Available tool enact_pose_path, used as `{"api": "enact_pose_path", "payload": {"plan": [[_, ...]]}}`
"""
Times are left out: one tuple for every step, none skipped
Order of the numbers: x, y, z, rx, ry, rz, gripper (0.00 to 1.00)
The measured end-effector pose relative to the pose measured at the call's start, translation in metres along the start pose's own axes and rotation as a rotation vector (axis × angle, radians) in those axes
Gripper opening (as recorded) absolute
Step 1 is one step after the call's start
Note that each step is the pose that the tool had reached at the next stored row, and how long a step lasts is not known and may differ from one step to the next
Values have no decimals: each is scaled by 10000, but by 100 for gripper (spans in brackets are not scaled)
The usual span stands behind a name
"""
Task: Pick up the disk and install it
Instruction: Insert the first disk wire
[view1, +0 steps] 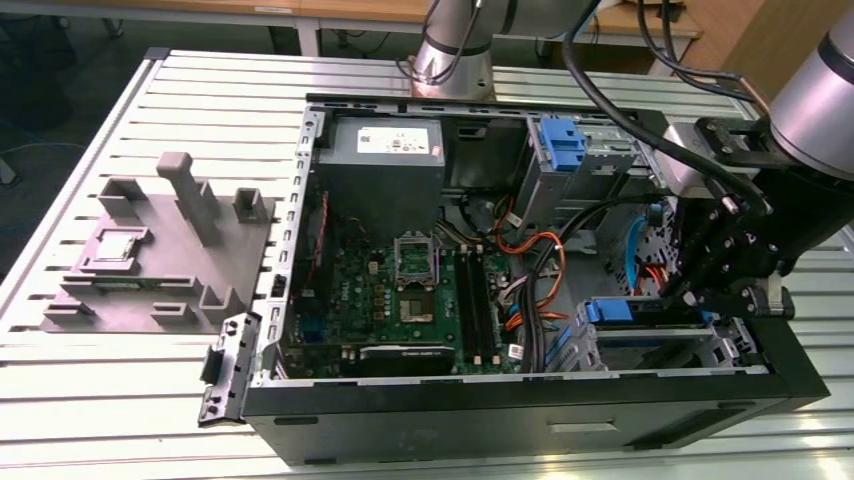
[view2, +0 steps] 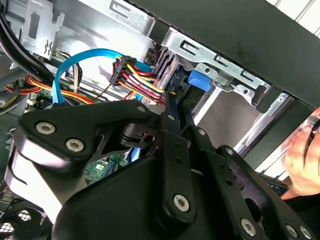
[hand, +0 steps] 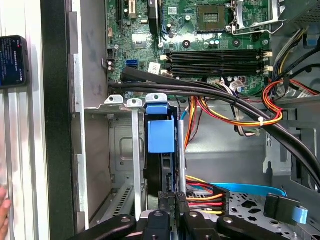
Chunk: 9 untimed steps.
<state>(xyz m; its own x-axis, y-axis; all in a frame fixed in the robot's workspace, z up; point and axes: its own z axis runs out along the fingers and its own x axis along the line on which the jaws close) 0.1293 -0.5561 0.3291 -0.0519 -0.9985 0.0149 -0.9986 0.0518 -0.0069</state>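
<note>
While clamped edge-on by the pincer (hand: 172, 207) | disk (hand: 162, 165): dark slab, blue carrier rail, in drive cage (hand: 125, 150)

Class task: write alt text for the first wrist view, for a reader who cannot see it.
The gripper reaches into an open computer case, with the disk standing on edge in a metal drive bay, blue carrier rail showing. Beyond lie cables and the green motherboard.
</note>
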Motion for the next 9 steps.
{"api": "enact_pose_path", "payload": {"plan": [[0,0,0,0,1,0,17],[1,0,0,0,1,0,17],[1,0,0,-1,1,0,18],[1,0,1,-1,-1,0,18],[1,0,1,0,-1,0,18],[2,0,-8,0,1,0,25],[2,0,-18,0,-3,1,25],[2,0,-29,0,-7,0,25],[2,0,-43,-1,-12,0,25]]}}
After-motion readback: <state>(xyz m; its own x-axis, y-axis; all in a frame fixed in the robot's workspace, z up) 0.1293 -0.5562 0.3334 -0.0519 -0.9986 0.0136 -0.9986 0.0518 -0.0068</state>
